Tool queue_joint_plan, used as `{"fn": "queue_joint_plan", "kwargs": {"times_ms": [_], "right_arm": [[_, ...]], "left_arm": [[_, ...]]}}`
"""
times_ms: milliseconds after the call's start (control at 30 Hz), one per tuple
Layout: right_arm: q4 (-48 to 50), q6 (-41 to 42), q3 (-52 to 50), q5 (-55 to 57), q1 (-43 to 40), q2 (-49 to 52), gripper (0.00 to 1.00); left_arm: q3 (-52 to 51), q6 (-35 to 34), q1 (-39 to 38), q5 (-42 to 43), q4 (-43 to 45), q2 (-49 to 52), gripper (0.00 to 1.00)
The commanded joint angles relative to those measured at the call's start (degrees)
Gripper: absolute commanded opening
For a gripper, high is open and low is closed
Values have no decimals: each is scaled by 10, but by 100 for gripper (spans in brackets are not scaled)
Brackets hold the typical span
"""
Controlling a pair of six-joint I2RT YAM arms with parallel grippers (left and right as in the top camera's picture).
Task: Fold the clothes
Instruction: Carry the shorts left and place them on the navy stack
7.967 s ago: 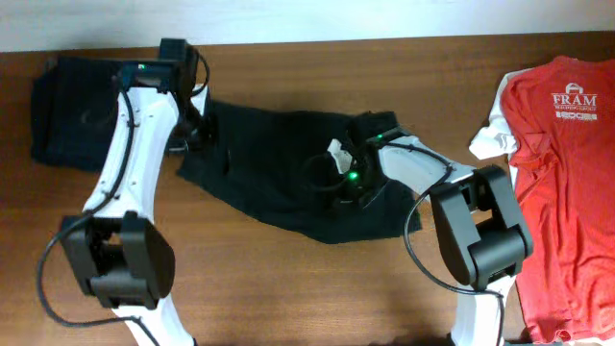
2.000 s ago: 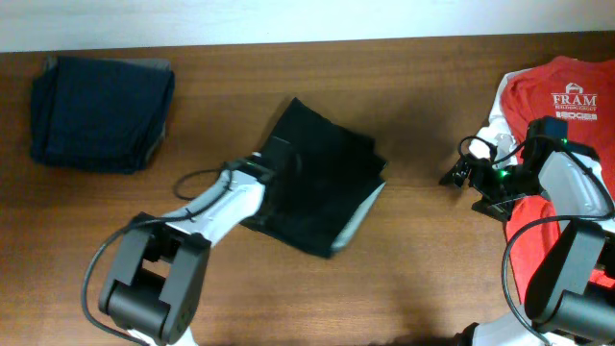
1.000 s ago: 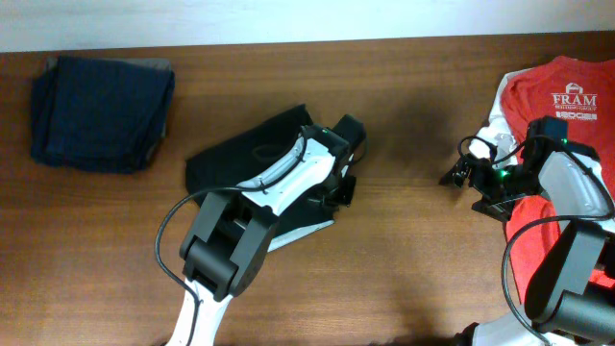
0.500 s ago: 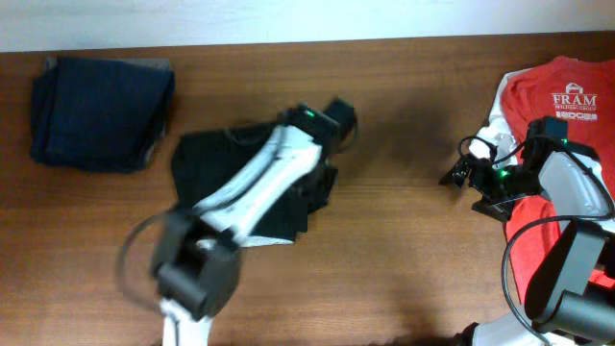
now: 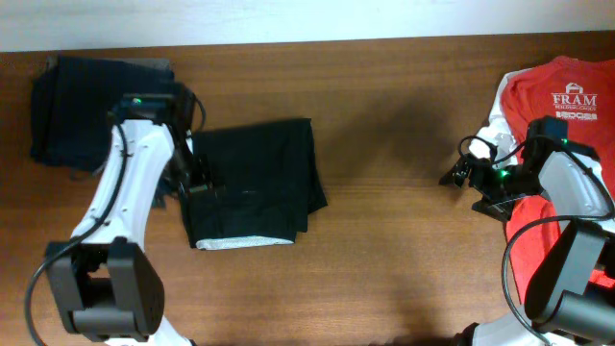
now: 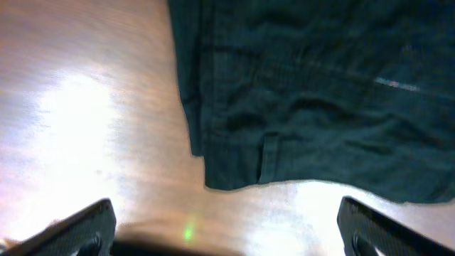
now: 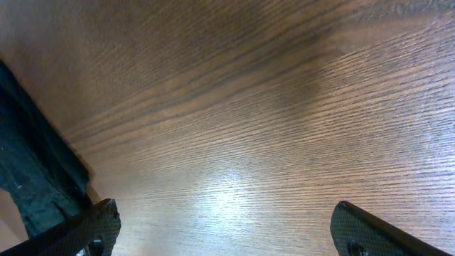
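The brown wooden table [image 5: 404,250] fills the view. The black clothes [image 5: 255,178] lie flat on it, left of the middle, folded into a rough square. A pale band [image 5: 245,242] runs along their near edge. The left claw [image 6: 226,229] is by their left edge, wide open, holding nothing. The right claw [image 7: 226,229] is well apart, next to the red shirt [image 5: 567,192], and open too. A dark blue pile [image 5: 67,115] sits in the far left corner.

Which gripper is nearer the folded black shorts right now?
Left. The left gripper sits at the black shorts along their left edge in the overhead view; the right gripper is far off to their right, beside the red T-shirt.
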Motion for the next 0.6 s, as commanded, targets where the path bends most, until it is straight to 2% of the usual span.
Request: {"fn": "queue_joint_plan", "kwargs": {"times_ms": [0, 67, 367, 467, 567], "right_arm": [[0, 0, 0, 5, -2, -7, 98], [0, 0, 0, 5, -2, -7, 98], [0, 0, 0, 5, -2, -7, 98], [0, 0, 0, 5, -2, -7, 98], [0, 0, 0, 5, -2, -7, 98]], "left_arm": [[-113, -30, -1, 14, 71, 0, 99], [-169, -29, -2, 22, 130, 0, 99], [-298, -29, -2, 52, 317, 0, 96], [-324, -29, -2, 51, 343, 0, 89], [-325, -29, -2, 51, 342, 0, 71]]}}
